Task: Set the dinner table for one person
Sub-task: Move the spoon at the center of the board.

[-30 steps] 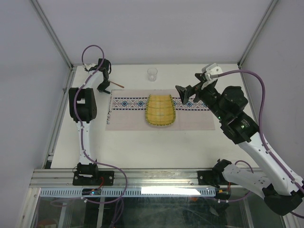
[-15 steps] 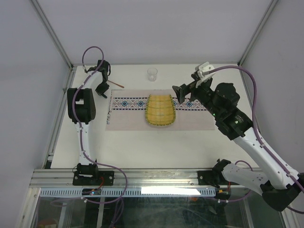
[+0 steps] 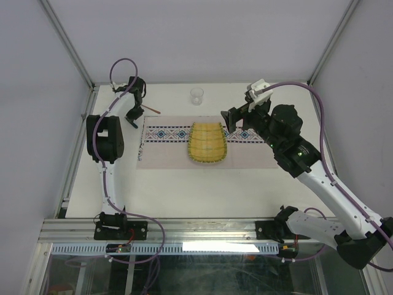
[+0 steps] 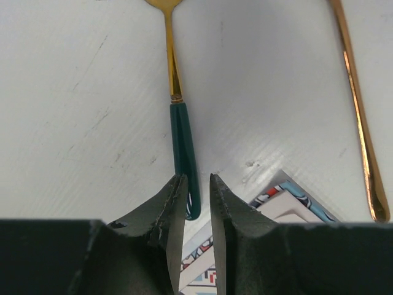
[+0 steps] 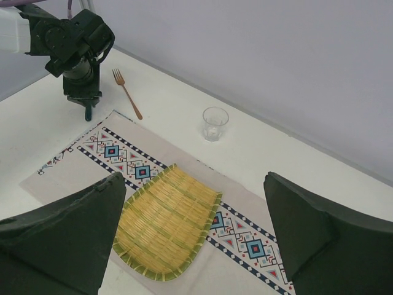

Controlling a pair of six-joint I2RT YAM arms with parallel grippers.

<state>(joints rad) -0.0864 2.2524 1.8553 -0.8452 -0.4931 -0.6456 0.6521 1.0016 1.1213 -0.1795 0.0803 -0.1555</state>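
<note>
One placemat (image 3: 166,153) bearing a woven tray (image 3: 207,142) lies mid-way across the dinner table (image 3: 184,184), which spans the view ahead of both arms, with a glass (image 3: 196,96) beyond. Cutlery is not yet placed. The left gripper (image 4: 195,184) stands nearly closed just above the teal-handled utensil (image 4: 183,141), not gripping it, beside the fork (image 5: 128,93). The right gripper (image 5: 195,178) hovers spread.

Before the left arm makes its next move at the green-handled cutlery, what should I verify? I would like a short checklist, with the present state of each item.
1. The left gripper is lined up with the gold utensil with a dark green handle: not yet, the left finger is over the handle.
2. The grip on that handle is firm: no, the fingers stand narrowly apart above it.
3. The copper-coloured fork lies apart from the left gripper: ok.
4. The right gripper is open with nothing between its fingers: ok.
5. The clear drinking glass is upright and away from both grippers: ok.
</note>
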